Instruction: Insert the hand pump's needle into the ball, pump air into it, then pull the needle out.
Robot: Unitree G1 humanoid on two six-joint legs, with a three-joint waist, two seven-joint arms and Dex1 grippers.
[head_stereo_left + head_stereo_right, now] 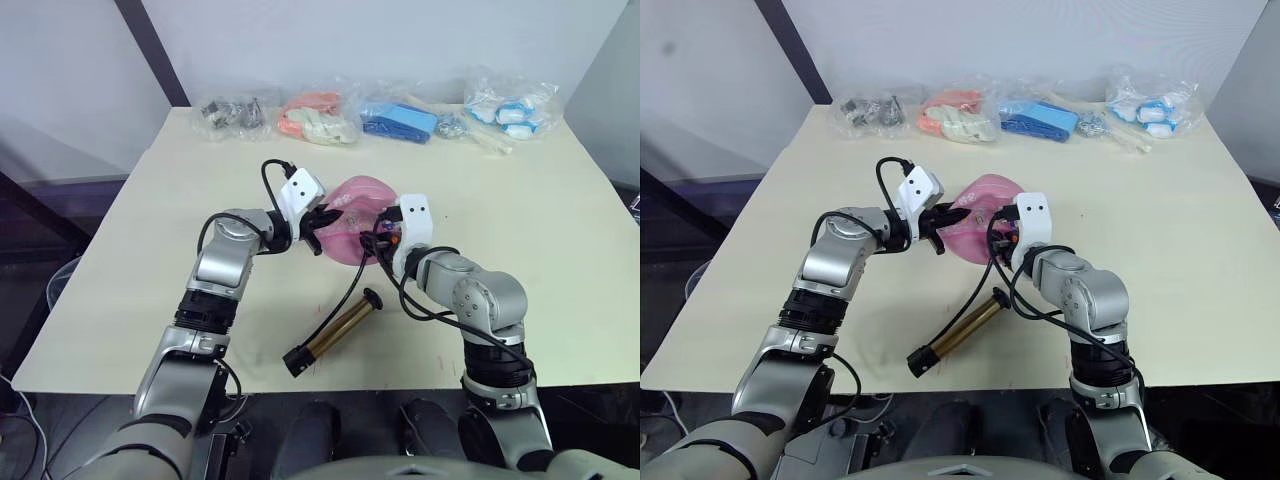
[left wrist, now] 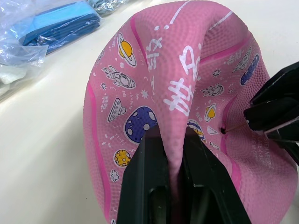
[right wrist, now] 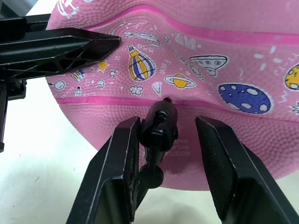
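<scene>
The pink ball [image 1: 352,196] lies squashed at the table's middle, printed with planets and rockets. My left gripper [image 1: 322,222] is shut on a raised fold of the ball [image 2: 177,140]. From the other side, my right gripper [image 1: 378,238] stands at the ball with the black fitting [image 3: 159,128] between its fingers. The fitting leans on one finger [image 3: 119,158], and a gap shows to the other, so the gripper reads as open. The thin needle [image 2: 232,126] reaches the small black valve hole. The hand pump [image 1: 340,325] lies on the table nearer me, its black hose running up to the fitting.
Several clear bags line the far edge of the table [image 1: 130,260]: metal parts [image 1: 228,110], orange items [image 1: 318,115], blue items [image 1: 400,120] and blue-white items [image 1: 510,105]. Bare tabletop spreads to both sides of the ball.
</scene>
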